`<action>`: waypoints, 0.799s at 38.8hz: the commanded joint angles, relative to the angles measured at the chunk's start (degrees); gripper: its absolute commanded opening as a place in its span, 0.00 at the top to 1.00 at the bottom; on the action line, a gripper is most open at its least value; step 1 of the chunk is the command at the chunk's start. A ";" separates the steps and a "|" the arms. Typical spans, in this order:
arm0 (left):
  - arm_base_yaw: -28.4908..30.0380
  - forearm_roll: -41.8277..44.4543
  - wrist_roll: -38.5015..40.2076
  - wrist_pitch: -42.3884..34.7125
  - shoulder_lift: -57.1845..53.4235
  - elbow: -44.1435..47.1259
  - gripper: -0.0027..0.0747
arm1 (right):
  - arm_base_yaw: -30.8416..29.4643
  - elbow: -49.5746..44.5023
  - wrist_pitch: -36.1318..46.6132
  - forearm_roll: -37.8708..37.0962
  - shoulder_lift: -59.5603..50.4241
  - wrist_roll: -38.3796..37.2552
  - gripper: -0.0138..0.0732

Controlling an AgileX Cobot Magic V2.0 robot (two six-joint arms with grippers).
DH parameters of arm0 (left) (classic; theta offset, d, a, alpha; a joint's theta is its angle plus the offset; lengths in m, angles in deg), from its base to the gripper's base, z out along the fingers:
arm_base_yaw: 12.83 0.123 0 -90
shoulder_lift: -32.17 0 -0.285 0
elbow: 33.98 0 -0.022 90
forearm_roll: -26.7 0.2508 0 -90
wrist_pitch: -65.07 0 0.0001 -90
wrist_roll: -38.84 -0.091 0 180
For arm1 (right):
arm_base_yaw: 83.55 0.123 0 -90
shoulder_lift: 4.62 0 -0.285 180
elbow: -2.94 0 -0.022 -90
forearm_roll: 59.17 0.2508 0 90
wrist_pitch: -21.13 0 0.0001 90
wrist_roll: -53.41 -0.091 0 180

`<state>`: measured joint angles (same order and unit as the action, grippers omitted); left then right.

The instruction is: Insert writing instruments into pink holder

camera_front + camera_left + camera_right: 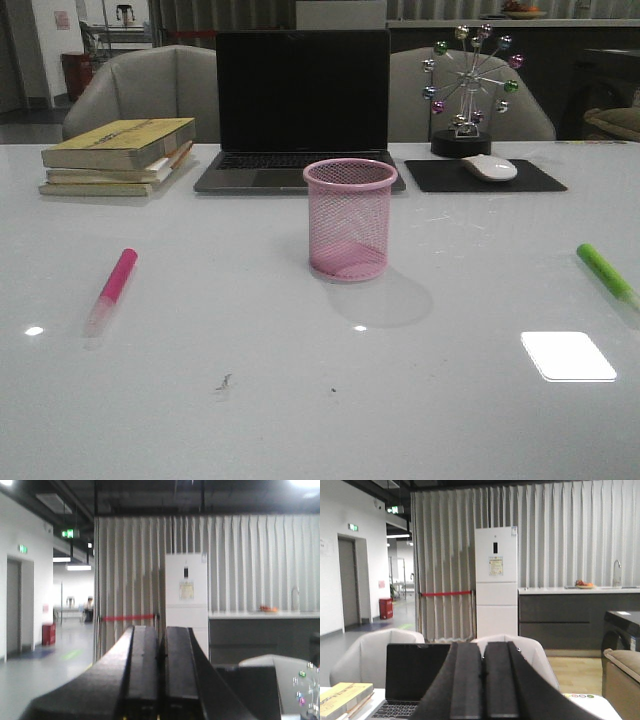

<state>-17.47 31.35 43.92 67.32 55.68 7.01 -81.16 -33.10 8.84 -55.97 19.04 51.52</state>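
The pink holder, a round wire-mesh cup, stands upright and empty at the table's middle in the front view. A magenta marker with a paler near end lies flat at the left. A lime green marker lies flat at the far right edge. Neither arm shows in the front view. My left gripper is shut with nothing between its fingers, aimed out at the room. My right gripper is likewise shut and empty, pointing over the laptop. Neither wrist view shows the markers or the holder.
Behind the holder sits a dark laptop. A stack of books lies at the back left. A white mouse on a black pad and a ferris-wheel ornament stand at the back right. Grey chairs line the far side.
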 commanded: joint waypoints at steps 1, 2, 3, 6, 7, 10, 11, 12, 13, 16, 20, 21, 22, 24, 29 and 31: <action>0.17 -0.49 0.45 -0.13 6.95 -3.55 0.85 | -0.21 3.36 3.38 -1.77 6.77 0.01 0.78; 0.17 -0.60 0.45 0.12 8.48 -3.62 0.85 | -0.21 3.34 3.52 -2.00 8.34 0.01 0.78; 0.17 -0.58 0.45 0.24 9.54 -3.62 0.85 | -0.21 3.34 3.52 -2.06 9.51 0.01 0.78; 0.17 -3.39 0.45 1.01 13.16 -3.62 0.85 | -0.21 3.34 2.37 -2.06 13.25 0.01 0.78; 0.17 -4.66 0.45 1.35 14.08 -3.62 0.85 | -0.21 3.34 2.07 -2.06 14.12 0.01 0.78; 0.17 -8.83 0.45 3.30 16.65 -3.62 0.84 | -0.21 3.27 1.28 -2.01 16.70 0.01 0.77; 0.17 -9.42 0.45 4.80 17.79 -3.62 0.84 | -0.21 3.27 0.88 -2.01 17.45 0.01 0.77; 0.17 -9.53 0.45 6.17 18.70 -3.62 0.83 | -0.21 3.27 0.45 -2.01 18.21 0.01 0.77; 0.17 -9.53 0.45 7.48 19.53 -3.62 0.81 | -0.21 3.27 -0.08 -2.01 18.92 0.01 0.77; 0.17 -9.43 0.45 12.43 22.20 -3.62 0.74 | -0.21 3.27 -2.74 -2.01 21.00 0.01 0.75; 0.17 -9.43 0.13 16.40 24.48 -3.62 0.60 | -0.21 3.27 -7.65 -2.01 22.79 0.01 0.61; 0.17 -9.43 0.13 17.11 25.16 -3.62 0.57 | -0.21 3.27 -9.11 -2.01 23.15 0.01 0.57; 0.17 -9.43 0.13 17.42 25.64 -3.62 0.53 | -0.21 3.27 -10.59 -2.01 23.60 0.01 0.53; 0.17 -9.43 0.13 17.53 26.67 -3.62 0.48 | -0.21 3.27 -14.01 -2.06 24.88 0.01 0.44; 0.17 -9.43 0.13 17.53 28.18 -3.62 0.46 | -0.21 3.27 -18.53 -2.06 27.42 0.01 0.40; 0.17 -9.43 0.13 17.53 28.25 -3.62 0.46 | -0.21 3.27 -19.67 -2.06 28.04 0.01 0.40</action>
<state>-17.47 22.44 43.92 89.15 83.76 5.42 -81.16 -31.60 -13.30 -57.59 46.24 51.52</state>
